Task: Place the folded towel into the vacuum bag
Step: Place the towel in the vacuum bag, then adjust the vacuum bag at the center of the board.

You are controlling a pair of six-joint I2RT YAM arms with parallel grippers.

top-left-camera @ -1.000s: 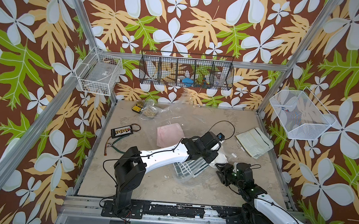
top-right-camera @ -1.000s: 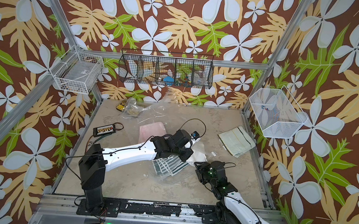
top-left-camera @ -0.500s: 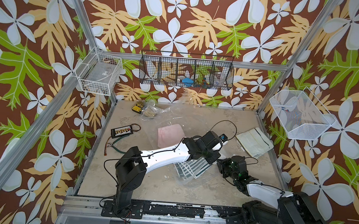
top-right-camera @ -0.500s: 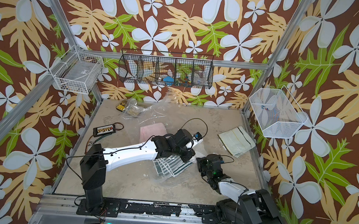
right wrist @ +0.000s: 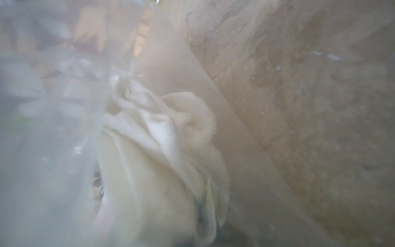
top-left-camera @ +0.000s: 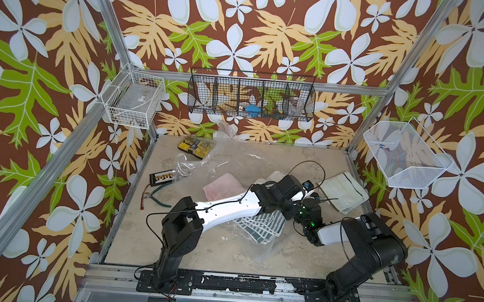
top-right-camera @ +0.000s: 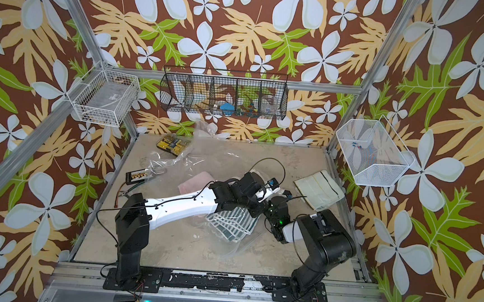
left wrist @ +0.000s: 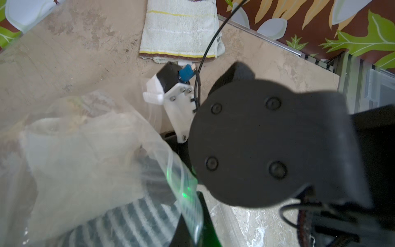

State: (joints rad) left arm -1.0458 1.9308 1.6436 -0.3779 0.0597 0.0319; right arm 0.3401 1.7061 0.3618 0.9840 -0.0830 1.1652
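The vacuum bag (top-left-camera: 260, 247) is lying crumpled across the middle of the worktop (top-left-camera: 170, 240), and a striped towel (top-left-camera: 258, 227) is showing through its clear film. The left hand (top-left-camera: 290, 215) is pinching the bag's rim just right of that towel. The right hand (top-left-camera: 308, 206) is sitting close beside it, pressed together; whether it is gripping plastic I cannot tell. A cream towel (top-left-camera: 343, 191) is lying folded at the right edge.

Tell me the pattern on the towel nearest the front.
The towel has dark green and white stripes, clearest in a top view.
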